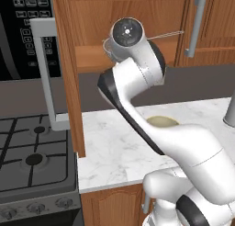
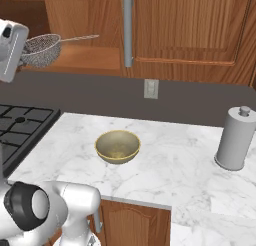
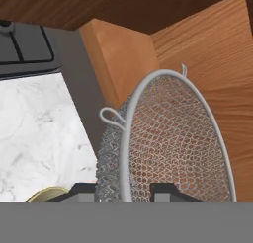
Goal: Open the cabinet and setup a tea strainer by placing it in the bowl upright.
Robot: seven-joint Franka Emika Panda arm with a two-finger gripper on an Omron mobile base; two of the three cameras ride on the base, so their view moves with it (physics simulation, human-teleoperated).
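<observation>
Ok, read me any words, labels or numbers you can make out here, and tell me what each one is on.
None can be read.
Microwave panel: rows of white button markings, too small and blurred to read.
Cabinet, bowl, strainer, grey canister, wall outlet, stove knobs: no text.

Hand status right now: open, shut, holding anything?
Hand: shut on the rim of the tea strainer, holding it at the open cabinet shelf.
</observation>
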